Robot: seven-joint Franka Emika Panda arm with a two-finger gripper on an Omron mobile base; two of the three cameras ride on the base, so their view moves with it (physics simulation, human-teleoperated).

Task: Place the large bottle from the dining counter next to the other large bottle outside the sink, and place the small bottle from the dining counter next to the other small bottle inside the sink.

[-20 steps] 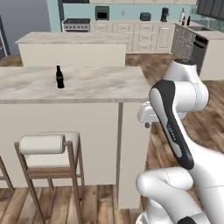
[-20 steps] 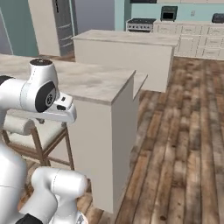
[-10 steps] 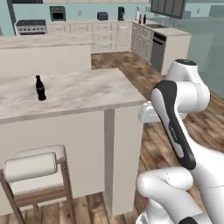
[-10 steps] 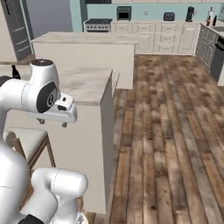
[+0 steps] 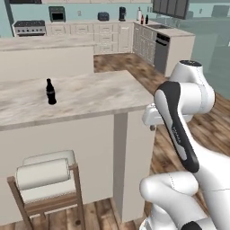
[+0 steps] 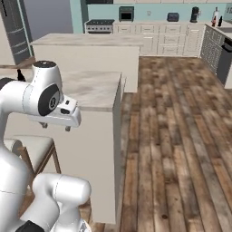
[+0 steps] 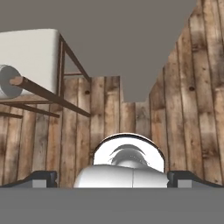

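I've got the arm folded up tight over its base, elbow high and the forearm sloping back down, so the hand hangs low beside the end panel of the dining counter (image 5: 90, 96) rather than over its top. In the left base view the wrist block sits just off the counter's corner, below the edge of the slab. In the right base view the same block juts out from the shoulder toward the counter's end wall, with the gripper (image 6: 56, 127) pointing down at the floor.

Through the hand camera I'm looking straight down. The gripper (image 7: 112, 178) has its two dark fingertips (image 7: 43, 178) standing far apart at the two sides of the view, jaws spread wide with nothing between them. Beneath the hand lies the wooden plank floor (image 7: 183, 109), the counter's grey side wall covers the upper part, and the cushioned bar stool (image 7: 30, 57) is off to one side of the hand.

The small bottle (image 5: 50, 91) stands upright on the counter top, well away from the hand, up on the slab and far along it from the corner where my wrist is. In the right base view I can just make out a small dark shape (image 6: 19, 75) beyond the arm's shoulder, which I take to be the same bottle.
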